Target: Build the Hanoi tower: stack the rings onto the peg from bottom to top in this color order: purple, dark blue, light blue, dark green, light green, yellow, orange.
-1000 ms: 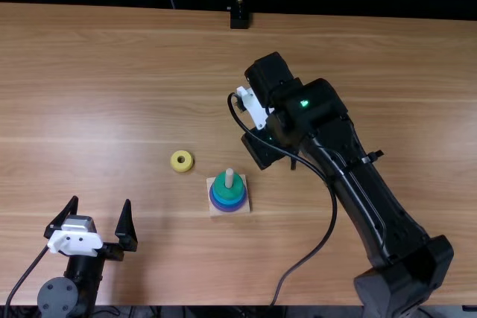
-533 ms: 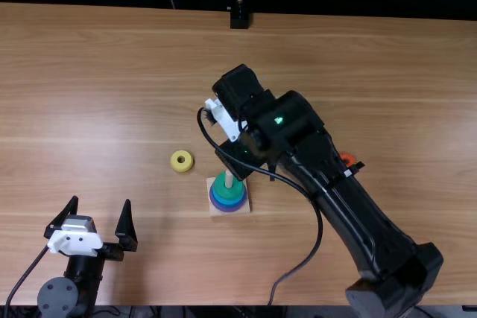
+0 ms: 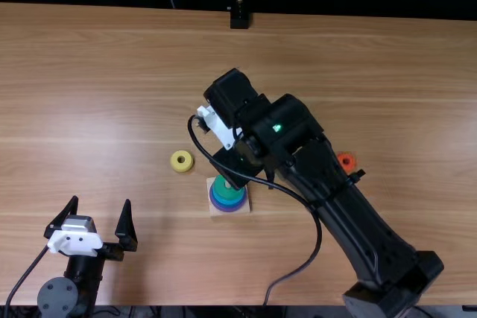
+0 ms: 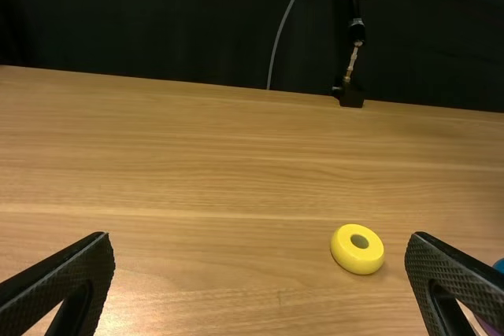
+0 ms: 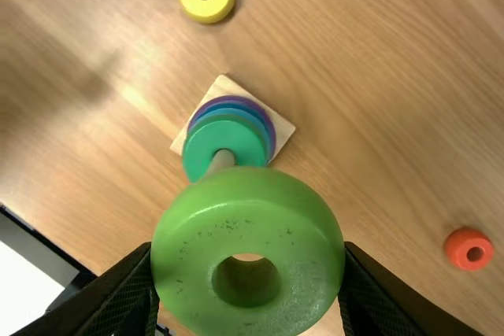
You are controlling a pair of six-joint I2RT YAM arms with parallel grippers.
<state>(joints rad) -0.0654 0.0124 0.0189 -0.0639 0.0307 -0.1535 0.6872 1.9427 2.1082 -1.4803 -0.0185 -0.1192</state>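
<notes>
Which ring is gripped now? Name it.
The thick light green ring, held in the black right hand. The round yellow ring and the small orange ring lie on the light brown wooden table; the others are stacked on a square base.

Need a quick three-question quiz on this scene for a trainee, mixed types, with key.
1. True or false: the yellow ring lies on the table, off the peg.
2. Which does the right gripper hold? a) orange ring b) light green ring c) purple ring
3. Fill in the colour: the topmost ring on the peg is ____.

Key: 1 true; 2 b; 3 dark green.
</notes>
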